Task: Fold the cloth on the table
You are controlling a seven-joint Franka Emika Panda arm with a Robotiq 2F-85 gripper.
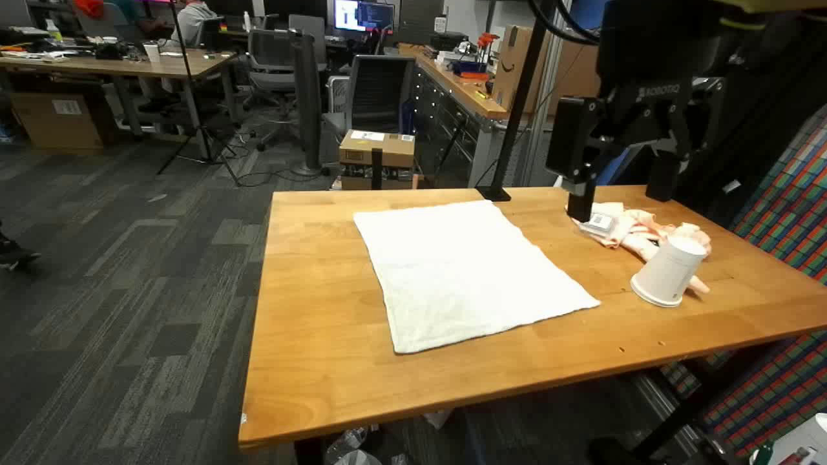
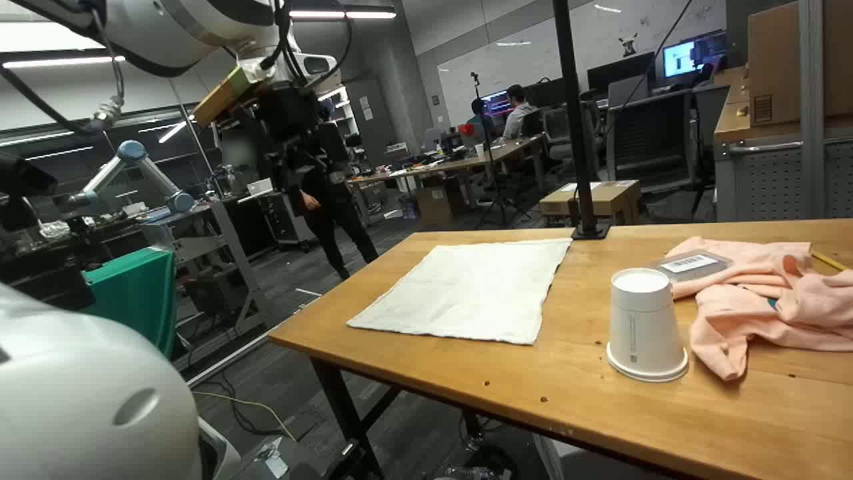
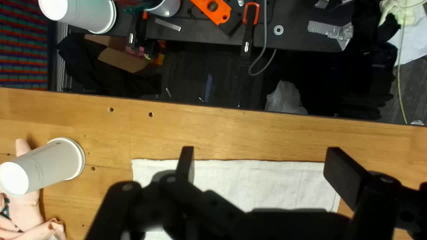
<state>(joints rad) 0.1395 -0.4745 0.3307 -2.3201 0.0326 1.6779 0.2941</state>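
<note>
The white cloth [image 1: 465,271] lies flat and spread out as a rough square on the wooden table [image 1: 310,290]. It also shows in an exterior view [image 2: 466,290] and in the wrist view [image 3: 263,186], where the gripper body hides much of it. My gripper [image 1: 620,194] is open and empty, raised above the table. In the wrist view its wide-apart fingers [image 3: 260,156] frame the cloth's edge along the near table side, with no contact visible. In an exterior view the gripper [image 2: 310,163] is dark and its fingers are hard to make out.
A white upside-down cup [image 2: 645,327] stands beside the cloth. Behind it lies a crumpled pink cloth [image 2: 740,320] with a clear labelled case [image 2: 693,263] on it. A black pole base [image 2: 590,231] sits at the cloth's far corner. A table edge [image 3: 233,110] runs close to the cloth.
</note>
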